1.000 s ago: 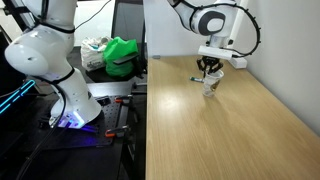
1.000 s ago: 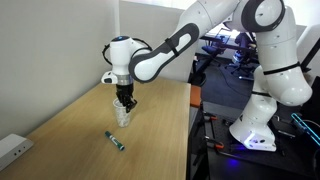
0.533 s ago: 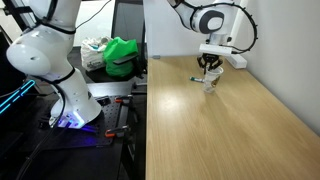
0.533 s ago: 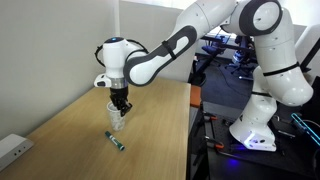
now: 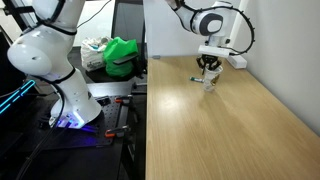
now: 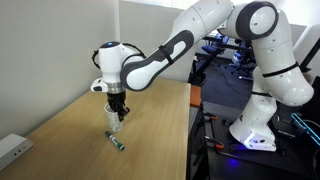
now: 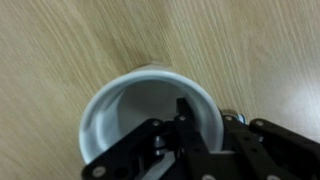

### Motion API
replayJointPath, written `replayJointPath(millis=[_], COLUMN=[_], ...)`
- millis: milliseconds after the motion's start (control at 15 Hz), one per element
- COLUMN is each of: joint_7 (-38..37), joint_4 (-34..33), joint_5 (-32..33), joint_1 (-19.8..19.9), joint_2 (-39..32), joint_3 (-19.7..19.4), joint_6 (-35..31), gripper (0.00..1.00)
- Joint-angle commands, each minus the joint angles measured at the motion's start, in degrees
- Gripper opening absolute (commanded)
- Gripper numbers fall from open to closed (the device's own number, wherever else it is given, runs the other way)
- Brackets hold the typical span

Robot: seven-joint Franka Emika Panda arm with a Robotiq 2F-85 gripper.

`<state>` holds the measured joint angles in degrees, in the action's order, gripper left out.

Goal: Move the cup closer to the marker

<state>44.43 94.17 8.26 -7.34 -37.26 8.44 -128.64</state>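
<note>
The small white paper cup (image 6: 116, 123) is at my gripper's fingers just over the wooden table, close beside the marker (image 6: 116, 142), a short dark stick with a teal part lying flat. In an exterior view the cup (image 5: 209, 85) sits under the gripper (image 5: 209, 71), with the marker (image 5: 195, 78) a little to its left. In the wrist view I look down into the cup (image 7: 130, 115). One finger (image 7: 187, 118) is inside it and the other is outside the rim, and the gripper (image 7: 205, 128) is opening. I cannot tell whether the cup touches the table.
A white rectangular block (image 6: 12, 149) lies at the table's near left corner. A green bag (image 5: 121, 55) sits on a black chair beside the table. My own white robot arm (image 5: 45, 55) stands off the table. The table's edge (image 5: 146, 120) runs alongside it.
My gripper has carried the cup across the table toward the marker. The gap between cup and marker has shrunk. The marker has not moved.
</note>
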Motion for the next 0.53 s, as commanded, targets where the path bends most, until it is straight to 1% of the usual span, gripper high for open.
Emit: replayJointPath(millis=[0, 67, 200, 333, 400, 467], joint_7=[-2.6, -2.9, -4.0, -4.9, -5.4, -6.0], joint_4=[-1.9, -1.8, -1.4, -1.1, -0.8, -0.5], joint_5=[1.0, 1.2, 1.1, 1.5, 1.5, 1.6], joint_1=[-0.6, -0.7, -0.9, -1.2, -1.3, -1.4], joint_2=[-2.2, -2.4, -2.1, -1.6, -1.3, -0.9], joint_3=[0.3, 0.3, 0.3, 0.2, 0.2, 0.1], joint_6=[1.2, 1.1, 0.2, -0.2, -0.8, -1.4], gripper=[0.36, 0.46, 0.60, 0.62, 0.59, 0.51])
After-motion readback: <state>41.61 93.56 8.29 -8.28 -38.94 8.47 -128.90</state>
